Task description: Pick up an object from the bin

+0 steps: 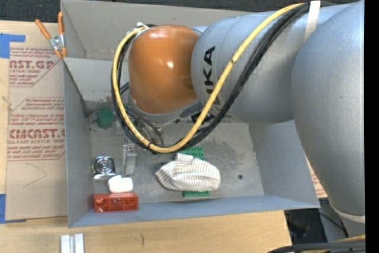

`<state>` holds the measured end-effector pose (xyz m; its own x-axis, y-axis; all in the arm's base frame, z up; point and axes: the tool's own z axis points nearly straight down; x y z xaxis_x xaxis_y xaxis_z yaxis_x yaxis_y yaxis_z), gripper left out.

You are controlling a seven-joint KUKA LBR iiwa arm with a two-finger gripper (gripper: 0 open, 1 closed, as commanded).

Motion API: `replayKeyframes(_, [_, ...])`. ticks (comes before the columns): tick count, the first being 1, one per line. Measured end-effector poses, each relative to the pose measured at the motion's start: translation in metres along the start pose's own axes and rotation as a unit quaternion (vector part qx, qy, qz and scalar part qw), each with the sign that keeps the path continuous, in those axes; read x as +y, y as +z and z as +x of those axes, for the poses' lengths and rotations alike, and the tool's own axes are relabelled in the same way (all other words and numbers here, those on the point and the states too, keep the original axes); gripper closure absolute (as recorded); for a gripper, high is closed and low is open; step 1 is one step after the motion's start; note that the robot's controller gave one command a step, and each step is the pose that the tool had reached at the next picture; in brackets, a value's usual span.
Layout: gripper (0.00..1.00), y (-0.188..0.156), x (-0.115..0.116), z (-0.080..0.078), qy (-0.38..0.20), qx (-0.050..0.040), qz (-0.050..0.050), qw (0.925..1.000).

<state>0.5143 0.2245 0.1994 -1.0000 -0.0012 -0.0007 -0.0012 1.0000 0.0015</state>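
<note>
Small white block (120, 185): lies on the floor of the bin (106, 26), near the lower-left corner as the camera sees it. Of the loose things, it is the nearest to the fingers (128, 158). One grey metal finger hangs just above the block in the view, its tip close to the block's upper edge. Whether they touch cannot be judged. Fingers open or closed: cannot tell, since the wrist hides most of them.

Just below the white block, touching it or very nearly: a red brick-shaped block (115, 202), flat along the bin's near wall. Up and to the left, just beside the white block: a shiny metal fitting (103, 166). Further up the left wall, well apart from these three: a small green round piece (105, 119).

Right of the finger, near the middle of the floor: a crumpled white cloth with fine stripes (188, 175). It lies on a flat green piece (196, 192), whose edges show above and below the cloth.

Over all of this sits the orange cover (161, 68) on the wrist. Yellow and black cables (249, 44) loop round it and run along the grey arm (296, 80), which enters from the right and spans the bin.
</note>
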Motion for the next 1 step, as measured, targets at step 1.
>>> replayKeyframes(1, [0.0,0.0738,0.0122,0.0172,-0.015,0.0003,-0.001,0.9999])
